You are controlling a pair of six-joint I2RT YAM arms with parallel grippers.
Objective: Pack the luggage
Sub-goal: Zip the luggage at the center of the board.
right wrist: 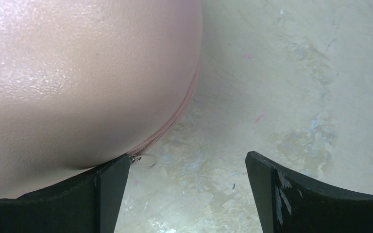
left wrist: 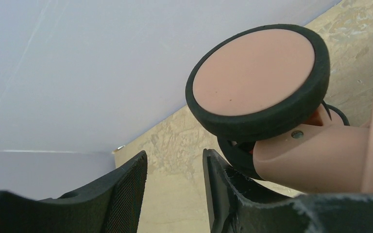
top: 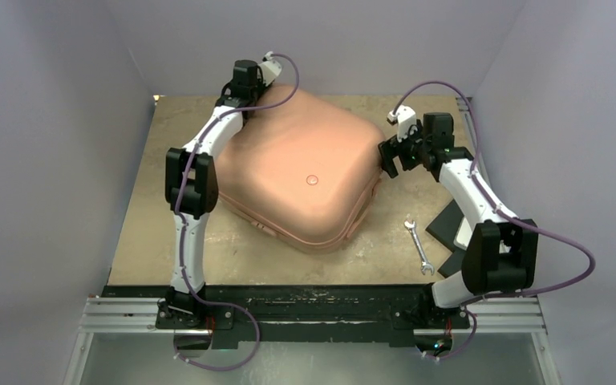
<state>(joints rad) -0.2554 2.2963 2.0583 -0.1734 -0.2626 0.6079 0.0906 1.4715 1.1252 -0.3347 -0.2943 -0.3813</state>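
The left end effector (left wrist: 175, 160) sits at the far-left corner of the luggage (top: 297, 168). Its jaws are partly apart with only bare tabletop (left wrist: 175, 204) between them, so it grips nothing. A dark-tyred wheel (left wrist: 257, 73) stands just to its right and a little ahead, not touching as far as I can tell. The luggage lies flat and closed between the two arms. Its long axis seems to run from that wheeled far end diagonally toward the near right. The right end effector (right wrist: 187, 162) is at the shell's right flank, jaws spread wide and empty. The luggage bulges to its left, with the zipper seam (right wrist: 175, 116) and a small pull (right wrist: 143, 158) just beside its left finger. For any work on the zipper, the right arm looks the nearer.
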